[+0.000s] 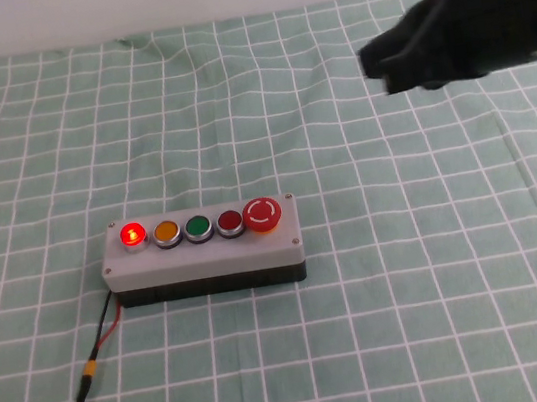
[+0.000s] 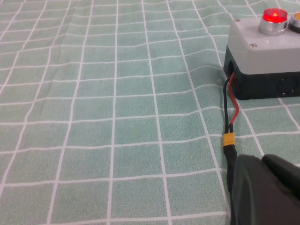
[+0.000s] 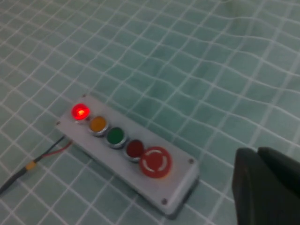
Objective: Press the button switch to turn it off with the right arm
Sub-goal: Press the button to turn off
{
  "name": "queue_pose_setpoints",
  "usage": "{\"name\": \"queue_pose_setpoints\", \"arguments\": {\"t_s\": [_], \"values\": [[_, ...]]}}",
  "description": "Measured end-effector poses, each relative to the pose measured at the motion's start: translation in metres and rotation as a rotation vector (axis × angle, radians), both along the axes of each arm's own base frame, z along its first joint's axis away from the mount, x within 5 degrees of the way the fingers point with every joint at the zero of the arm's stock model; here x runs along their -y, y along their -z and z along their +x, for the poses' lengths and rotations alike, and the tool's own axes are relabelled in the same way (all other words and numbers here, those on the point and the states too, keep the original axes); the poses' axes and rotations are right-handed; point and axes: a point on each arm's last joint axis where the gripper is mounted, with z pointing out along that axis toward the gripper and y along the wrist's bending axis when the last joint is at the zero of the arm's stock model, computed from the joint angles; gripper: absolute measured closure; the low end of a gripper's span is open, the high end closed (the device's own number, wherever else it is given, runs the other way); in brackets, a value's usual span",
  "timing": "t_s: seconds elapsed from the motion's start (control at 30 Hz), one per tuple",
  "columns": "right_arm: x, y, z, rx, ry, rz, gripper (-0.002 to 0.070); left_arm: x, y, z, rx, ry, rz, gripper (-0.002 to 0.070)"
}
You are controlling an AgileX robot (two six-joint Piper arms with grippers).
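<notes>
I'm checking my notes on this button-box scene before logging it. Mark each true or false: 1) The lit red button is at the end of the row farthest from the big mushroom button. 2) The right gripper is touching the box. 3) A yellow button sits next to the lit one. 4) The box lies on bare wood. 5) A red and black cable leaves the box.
1) True: the small round lit red button is at the far end of the grey box from the large red mushroom button.
2) False: the right gripper is up and away from the box.
3) True: the yellow button adjoins it.
4) False: it lies on a green checked cloth.
5) True: the red and black cable exits beside the lit button.
The left gripper sits near that cable.
</notes>
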Motion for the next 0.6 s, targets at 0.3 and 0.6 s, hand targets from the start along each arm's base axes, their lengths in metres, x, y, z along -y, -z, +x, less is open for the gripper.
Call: {"name": "queue_pose_setpoints", "arguments": {"t_s": [0.3, 0.6], "values": [[-0.124, 0.021, 0.04, -0.023, -0.268, -0.045, 0.0692, 0.0, 0.0, 0.0, 0.0, 0.0, 0.0, 0.0678], [-0.208, 0.059, 0.069, -0.027, -0.384, -0.051, 0.0692, 0.0, 0.0, 0.0, 0.0, 0.0, 0.0, 0.0678]]}}
